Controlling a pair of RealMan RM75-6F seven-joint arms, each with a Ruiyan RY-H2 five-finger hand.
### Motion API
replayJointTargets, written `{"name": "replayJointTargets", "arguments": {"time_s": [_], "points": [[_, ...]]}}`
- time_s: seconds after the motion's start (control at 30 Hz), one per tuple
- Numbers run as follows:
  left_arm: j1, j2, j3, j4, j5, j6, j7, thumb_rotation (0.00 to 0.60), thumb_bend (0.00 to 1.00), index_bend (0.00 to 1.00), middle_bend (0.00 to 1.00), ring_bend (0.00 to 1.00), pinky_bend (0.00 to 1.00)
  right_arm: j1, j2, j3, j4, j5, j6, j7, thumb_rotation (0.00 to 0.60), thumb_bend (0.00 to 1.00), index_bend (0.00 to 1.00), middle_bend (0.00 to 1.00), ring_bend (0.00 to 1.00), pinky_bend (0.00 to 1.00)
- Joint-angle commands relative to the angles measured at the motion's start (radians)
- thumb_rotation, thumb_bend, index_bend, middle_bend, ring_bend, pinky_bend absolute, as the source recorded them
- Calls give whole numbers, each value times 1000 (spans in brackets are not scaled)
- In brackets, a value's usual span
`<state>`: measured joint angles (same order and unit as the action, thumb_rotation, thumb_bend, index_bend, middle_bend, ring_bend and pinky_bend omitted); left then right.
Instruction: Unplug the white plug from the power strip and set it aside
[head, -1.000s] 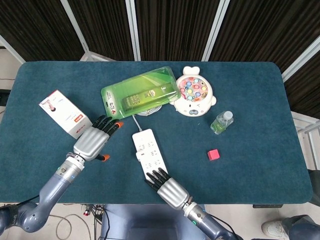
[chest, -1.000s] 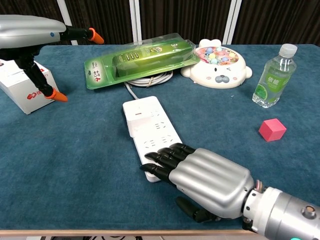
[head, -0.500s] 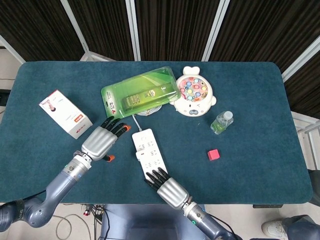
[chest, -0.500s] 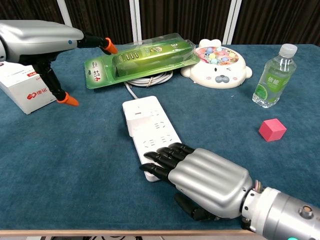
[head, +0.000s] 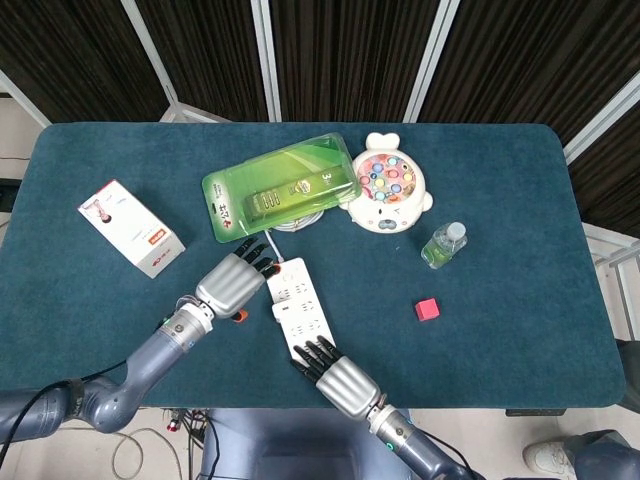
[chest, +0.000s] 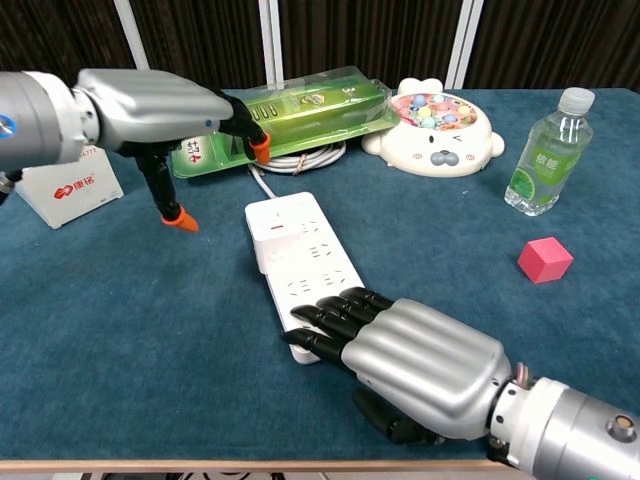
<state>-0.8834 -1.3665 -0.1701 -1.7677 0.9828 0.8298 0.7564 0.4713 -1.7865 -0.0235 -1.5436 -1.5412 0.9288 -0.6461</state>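
Observation:
The white power strip (head: 300, 305) (chest: 305, 255) lies lengthwise in the middle of the table. A white cable leaves its far end, and a raised white block sits near its middle, at the left edge; I cannot tell whether this is the plug. My left hand (head: 238, 282) (chest: 150, 100) hovers just left of that far end, its orange-tipped fingers spread and holding nothing. My right hand (head: 335, 375) (chest: 405, 355) lies flat, its dark fingertips resting on the near end of the strip. It grips nothing.
A green blister pack (head: 283, 185) (chest: 280, 118) lies behind the strip, over the coiled cable (chest: 300, 158). A fish toy (head: 390, 183) and a small bottle (head: 443, 245) stand at the right, with a pink cube (head: 428, 309) nearer. A white-and-red box (head: 130, 228) lies at the left.
My left hand has moved right, from beside the box to the far end of the power strip. The right hand has stayed on the near end.

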Motion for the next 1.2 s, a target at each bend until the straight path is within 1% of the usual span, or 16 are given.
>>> {"name": "replayJointTargets", "arguments": {"time_s": [0.03, 0.3, 0.43, 0.5, 0.87, 1.03, 1.2], "points": [[-30, -37, 8, 15, -38, -11, 16, 600, 74, 263, 246, 48, 19, 1, 1, -3, 1, 1, 2, 1, 600, 754, 28, 61, 41, 86], [-69, -82, 33, 25, -63, -6, 29, 600, 86, 293, 280, 57, 19, 6, 3, -7, 2, 12, 9, 8, 600, 754, 28, 61, 41, 86], [-80, -103, 40, 36, -73, 0, 23, 600, 138, 326, 312, 72, 27, 7, 4, -12, 3, 13, 13, 11, 600, 755, 28, 61, 41, 86], [-85, -111, 45, 44, -77, 2, 23, 600, 147, 337, 325, 75, 30, 6, 5, -14, 3, 14, 17, 12, 600, 755, 28, 61, 41, 86], [-113, -150, 71, 78, -101, 22, 17, 600, 147, 344, 335, 76, 30, 10, 7, -24, 3, 19, 30, 22, 600, 755, 28, 61, 41, 86], [-120, -172, 80, 95, -104, 39, 12, 600, 147, 363, 373, 94, 39, 11, 10, -27, 3, 23, 37, 24, 600, 755, 29, 62, 44, 86], [-124, -195, 85, 118, -102, 56, 6, 600, 147, 364, 380, 94, 39, 12, 12, -29, 3, 28, 40, 26, 600, 755, 29, 63, 44, 86]]}}
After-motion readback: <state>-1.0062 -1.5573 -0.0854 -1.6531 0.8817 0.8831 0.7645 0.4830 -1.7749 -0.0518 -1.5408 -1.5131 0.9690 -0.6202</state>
